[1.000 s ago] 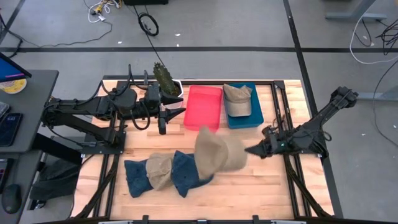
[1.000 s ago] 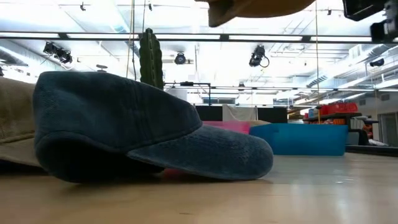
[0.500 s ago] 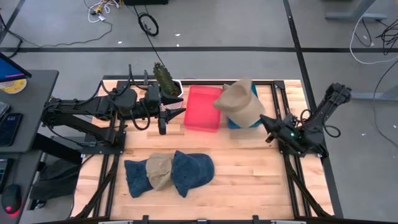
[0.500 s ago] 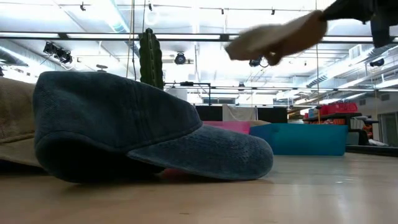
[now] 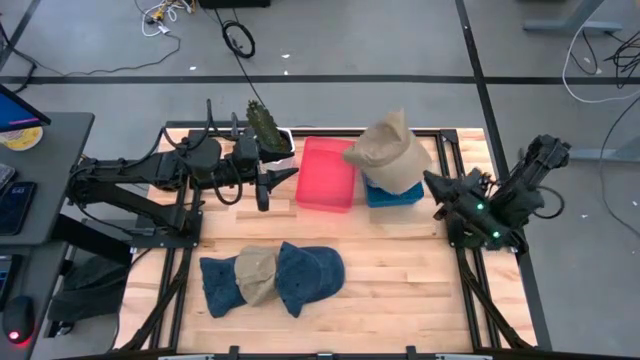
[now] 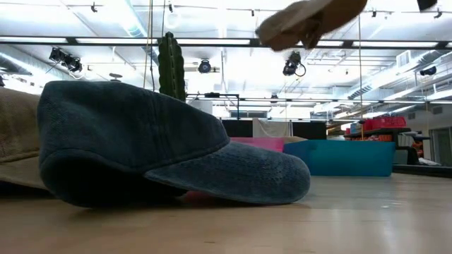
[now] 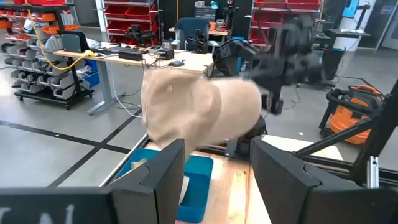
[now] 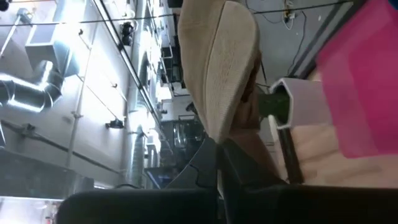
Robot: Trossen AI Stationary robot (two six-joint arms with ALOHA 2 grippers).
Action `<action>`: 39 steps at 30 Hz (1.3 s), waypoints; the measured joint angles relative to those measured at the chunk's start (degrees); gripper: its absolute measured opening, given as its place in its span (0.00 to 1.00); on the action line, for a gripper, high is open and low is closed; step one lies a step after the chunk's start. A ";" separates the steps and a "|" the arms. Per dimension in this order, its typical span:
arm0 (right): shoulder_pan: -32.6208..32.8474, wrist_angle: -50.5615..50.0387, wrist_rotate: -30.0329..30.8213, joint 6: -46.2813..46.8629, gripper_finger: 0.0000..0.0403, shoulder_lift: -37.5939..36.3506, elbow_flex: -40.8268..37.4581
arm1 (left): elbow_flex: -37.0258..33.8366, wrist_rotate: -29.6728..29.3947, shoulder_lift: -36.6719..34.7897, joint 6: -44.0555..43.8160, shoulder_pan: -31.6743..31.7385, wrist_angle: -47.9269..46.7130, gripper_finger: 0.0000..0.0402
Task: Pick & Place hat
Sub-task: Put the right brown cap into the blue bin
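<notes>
The right gripper [image 5: 432,181] is pressed tight on the edge of a tan hat [image 5: 388,157], its fingers [image 8: 214,163] closed flat on the fabric, so the hat hangs from one pinched edge and flops sideways instead of sitting level. It is carried in the air above the blue bin [image 5: 396,192], which lies at the far side of the table [image 5: 400,285], just beside the red bin [image 5: 327,173]. Holding by the edge probably leaves the crown free to drop into the bin once the fingers part. From table height the hat shows high overhead, well clear of the wood.

The left gripper [image 5: 262,187] waits near the red bin's other side, fingers [image 7: 166,174] spread and holding nothing; from its wrist camera the tan hat appears lifted over the blue bin.

Further out, nearer the front edge, three more hats lie overlapping: a blue cap [image 5: 309,275], a tan cap [image 5: 256,274] and another blue hat [image 5: 218,286]. A small potted cactus [image 5: 264,124] stands at the far edge.
</notes>
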 joint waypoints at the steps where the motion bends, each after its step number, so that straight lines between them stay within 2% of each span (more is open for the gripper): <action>1: -0.15 -0.04 0.07 -1.81 0.00 0.26 1.93 | 0.00 0.01 0.00 0.06 0.25 0.00 0.47; 5: -0.98 -0.28 -0.05 -11.22 0.00 1.63 9.28 | 0.00 -0.02 0.00 0.12 0.74 -0.02 0.47; 8: -2.02 -0.33 -0.06 -18.07 0.00 1.75 11.91 | 0.00 0.00 0.00 0.11 0.72 -0.02 0.47; 13: -3.74 -0.54 -0.01 -19.37 0.00 0.98 11.11 | 0.00 0.02 0.00 0.10 0.52 -0.04 0.47; 22: -7.49 -0.57 -0.07 -9.21 0.00 -2.16 2.44 | 0.00 0.02 0.00 -0.48 0.54 -0.94 0.47; 31: -13.37 -0.32 -0.07 6.65 0.00 -7.13 -10.64 | 0.00 0.04 0.00 -0.55 0.54 -0.92 0.47; 39: -16.33 -0.29 -0.11 23.58 0.00 -8.13 -20.92 | 0.00 0.03 0.00 -0.87 0.54 -0.92 0.47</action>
